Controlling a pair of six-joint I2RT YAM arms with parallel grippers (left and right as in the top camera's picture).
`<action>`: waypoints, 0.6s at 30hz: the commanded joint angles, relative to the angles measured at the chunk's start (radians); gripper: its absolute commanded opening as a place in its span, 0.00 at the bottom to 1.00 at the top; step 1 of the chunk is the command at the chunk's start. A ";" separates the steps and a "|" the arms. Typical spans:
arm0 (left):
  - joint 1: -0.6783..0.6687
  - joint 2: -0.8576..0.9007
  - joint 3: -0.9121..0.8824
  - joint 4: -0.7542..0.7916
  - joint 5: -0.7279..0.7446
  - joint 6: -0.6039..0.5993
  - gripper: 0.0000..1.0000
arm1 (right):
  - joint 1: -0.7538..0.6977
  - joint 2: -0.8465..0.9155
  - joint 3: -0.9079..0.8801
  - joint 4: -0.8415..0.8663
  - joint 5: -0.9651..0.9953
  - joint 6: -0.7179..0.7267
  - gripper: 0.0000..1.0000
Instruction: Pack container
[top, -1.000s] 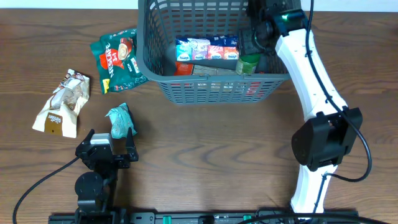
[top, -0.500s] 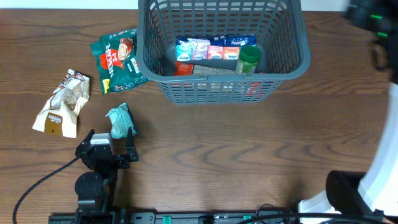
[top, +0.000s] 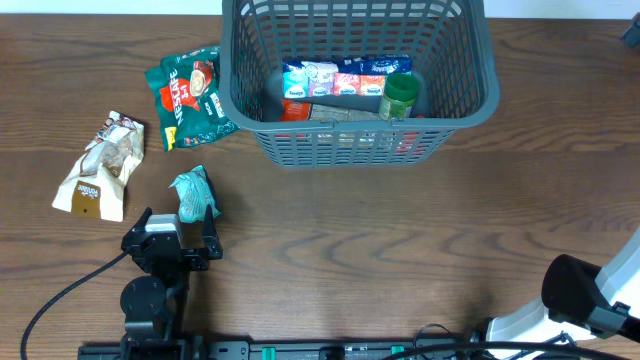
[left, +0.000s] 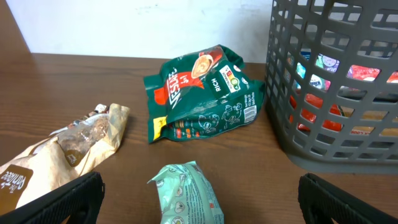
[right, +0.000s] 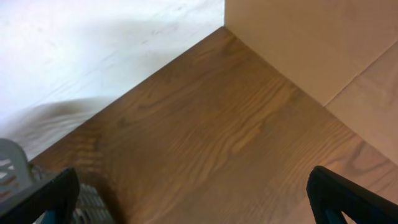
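**Station state: container at counter rear, both hands released**

At the far left of the counter (top: 330, 250), a tan snack bag (top: 98, 168) is laid flat. Just to its right and further back, a green coffee packet (top: 188, 94) is found beside the left wall of the container (top: 352, 146), close to it but apart in the left wrist view. A small teal packet (top: 192, 193) is positioned nearer the front edge.

The left hand (top: 179, 222) is located just in front of the teal packet. Its fingers are spread wide, and nothing is gripped. The packet is seen ahead of the fingers, untouched.

The container, a dark grey slotted basket, is placed at the rear centre of the counter. A row of coloured packets (top: 335, 77) is stacked inside it, along the back. A green-lidded jar (top: 399, 95) is stood upright at the right end of that row.

The right hand (right: 196, 200) is held beyond the container's right side, over bare wood. Its fingers are parted, and nothing is held. Only a corner of the container is caught at the lower left of the right wrist view.
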 joint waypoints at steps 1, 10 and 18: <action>0.005 -0.006 -0.024 -0.008 -0.005 0.006 0.98 | -0.003 -0.010 0.005 -0.007 -0.021 0.010 0.99; 0.005 -0.006 -0.024 -0.008 -0.004 0.006 0.99 | -0.004 -0.010 0.005 -0.025 -0.021 0.010 0.99; 0.005 -0.006 -0.018 -0.004 0.045 0.000 0.99 | -0.004 -0.010 0.005 -0.025 -0.021 0.010 0.99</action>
